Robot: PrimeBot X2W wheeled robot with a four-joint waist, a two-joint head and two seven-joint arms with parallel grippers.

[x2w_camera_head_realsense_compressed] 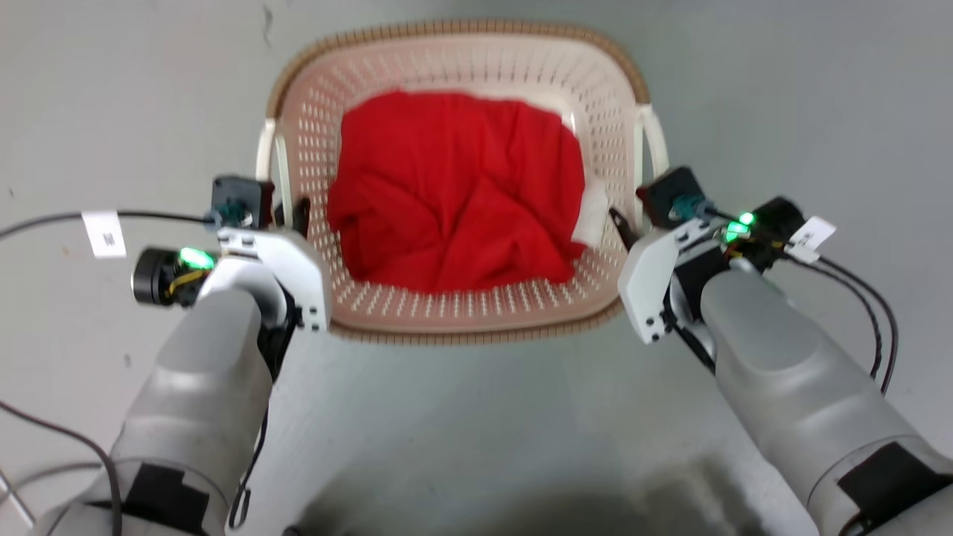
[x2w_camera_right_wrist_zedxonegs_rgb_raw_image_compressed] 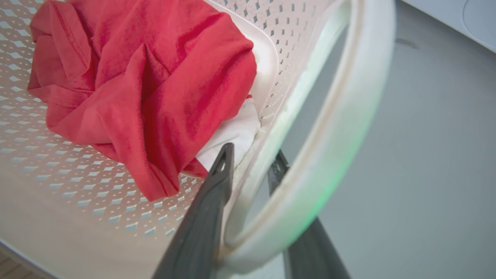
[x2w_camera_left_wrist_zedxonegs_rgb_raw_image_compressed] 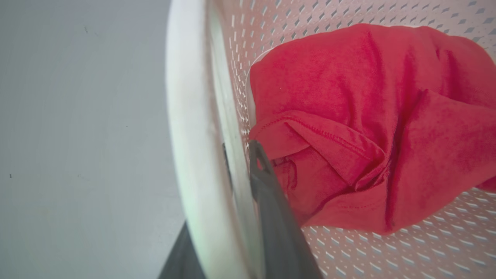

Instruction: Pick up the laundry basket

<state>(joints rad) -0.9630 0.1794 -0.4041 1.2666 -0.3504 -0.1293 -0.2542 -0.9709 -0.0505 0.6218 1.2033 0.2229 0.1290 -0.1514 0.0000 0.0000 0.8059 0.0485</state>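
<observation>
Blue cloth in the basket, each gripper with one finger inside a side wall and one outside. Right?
No: the cloth is red, not blue, as the head view shows. The rest stands: it lies in the laundry basket, and the left gripper and right gripper each straddle a side wall, one finger inside, one outside.

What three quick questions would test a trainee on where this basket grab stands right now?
1. True or false: the laundry basket is empty.
2. How do the jaws of the left gripper and the right gripper stand? A: both inside the basket. B: one on each side of a side wall. C: both on the floor, away from the basket.
3. Fill in: beside the red garment, near the right gripper, lies a ____ cloth.
Key: 1 false, it holds the red garment; 2 B; 3 white.
</observation>
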